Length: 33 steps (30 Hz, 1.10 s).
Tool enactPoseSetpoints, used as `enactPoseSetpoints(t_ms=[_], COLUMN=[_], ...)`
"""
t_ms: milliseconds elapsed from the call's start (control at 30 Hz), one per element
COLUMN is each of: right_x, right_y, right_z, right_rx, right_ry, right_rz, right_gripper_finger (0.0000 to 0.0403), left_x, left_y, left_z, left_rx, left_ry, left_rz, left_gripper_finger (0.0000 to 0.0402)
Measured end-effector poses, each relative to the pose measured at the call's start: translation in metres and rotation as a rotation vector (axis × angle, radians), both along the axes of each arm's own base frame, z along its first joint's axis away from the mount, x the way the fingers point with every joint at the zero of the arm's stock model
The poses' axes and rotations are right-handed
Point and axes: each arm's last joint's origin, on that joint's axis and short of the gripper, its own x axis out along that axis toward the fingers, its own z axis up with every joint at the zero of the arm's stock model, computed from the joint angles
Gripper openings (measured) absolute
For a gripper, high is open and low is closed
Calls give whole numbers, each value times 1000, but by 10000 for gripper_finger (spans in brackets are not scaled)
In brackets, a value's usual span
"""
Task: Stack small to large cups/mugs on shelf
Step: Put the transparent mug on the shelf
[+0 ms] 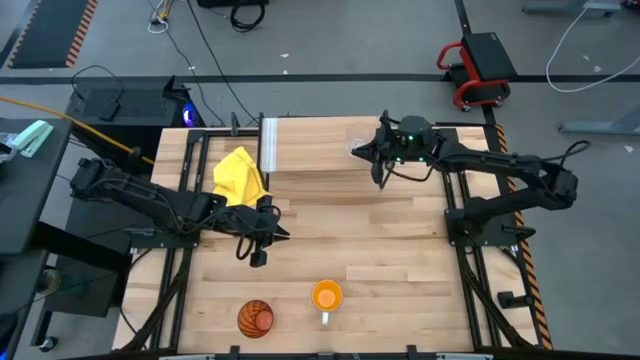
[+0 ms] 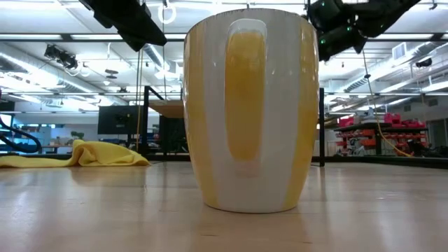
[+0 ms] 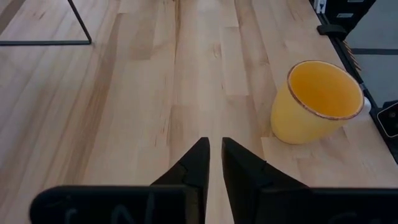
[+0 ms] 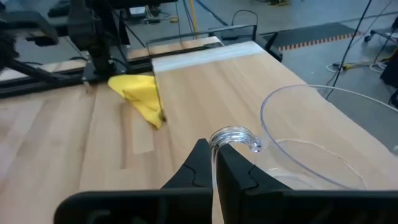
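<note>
The small clear cup (image 4: 311, 146) sits over the light-wood shelf (image 1: 320, 150), in my right gripper (image 4: 215, 152), which is shut on its handle; in the high view the clear cup (image 1: 362, 148) is near the shelf's right part. The orange mug (image 1: 327, 296) stands upright on the tabletop near the front edge, its white handle (image 2: 245, 105) toward the low camera. The brown-orange ribbed tumbler (image 1: 255, 318) is left of it. My left gripper (image 3: 215, 155) hovers slightly open and holding nothing over the table's middle left, the orange mug (image 3: 317, 102) ahead of it. My right gripper pinches the clear cup's looped handle (image 4: 233, 135) between its two fingers, coming from the table's right side and slanting down. The cup stays upright with its mouth up over the shelf board. Whether its base rests on the board, I cannot tell.
A crumpled yellow cloth (image 1: 240, 175) lies left of the shelf's white edge (image 1: 268, 145), also visible in the low view as the yellow cloth (image 2: 84, 154). Thin black shelf legs (image 3: 78, 22) stand on the tabletop. Bare wood lies between the shelf and the two cups in front.
</note>
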Motion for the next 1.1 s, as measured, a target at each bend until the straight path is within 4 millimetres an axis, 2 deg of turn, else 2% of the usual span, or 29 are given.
enactPoseSetpoints(t_ms=[133,400,967,1100], right_x=[-8,-23,-24,-26], right_y=[-7,-8,-7,-5], right_z=[-8,-18,-22,-22], right_rx=[-10,-28,-40,-28], right_ry=[-25,-64,-31,-13], right_rz=[-7,-29,-2,1], right_gripper_finger=[5,5,6,18], left_x=[0,0,0,0], left_y=[0,0,1,1], left_z=[0,0,0,1], left_rx=[1,3,14,15], left_ry=[0,-2,-6,-7], left_rz=[0,2,22,21], left_gripper_finger=[52,46,44,45])
